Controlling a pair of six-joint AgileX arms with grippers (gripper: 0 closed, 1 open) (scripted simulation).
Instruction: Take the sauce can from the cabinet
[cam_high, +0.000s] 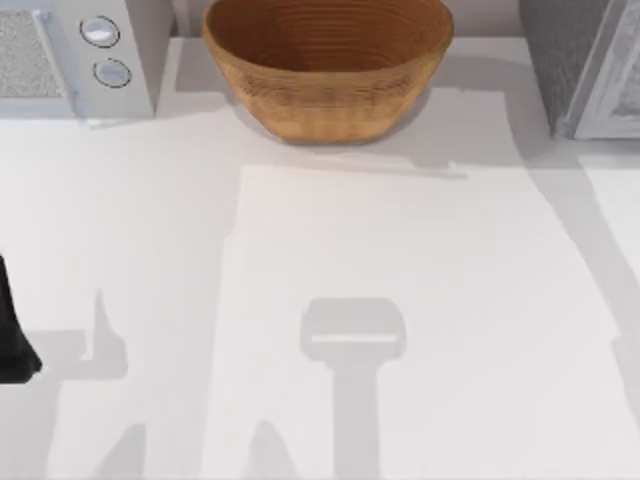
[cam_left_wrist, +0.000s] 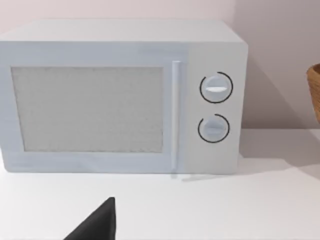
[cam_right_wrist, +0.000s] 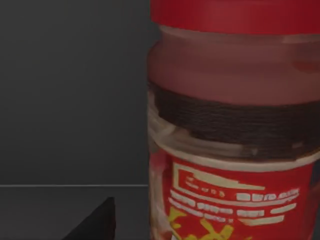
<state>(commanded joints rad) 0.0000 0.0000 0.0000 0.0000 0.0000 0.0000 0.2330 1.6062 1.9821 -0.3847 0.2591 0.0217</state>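
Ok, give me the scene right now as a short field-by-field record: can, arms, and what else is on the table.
sauce can: upright, red lid and red label, close in front of the right wrist camera, dark enclosure around it
right gripper: one dark fingertip beside the can, contact not visible
left arm: at the table's left edge
microwave: top-left corner, door shut, two dials
woven basket: back centre
cabinet: top-right corner
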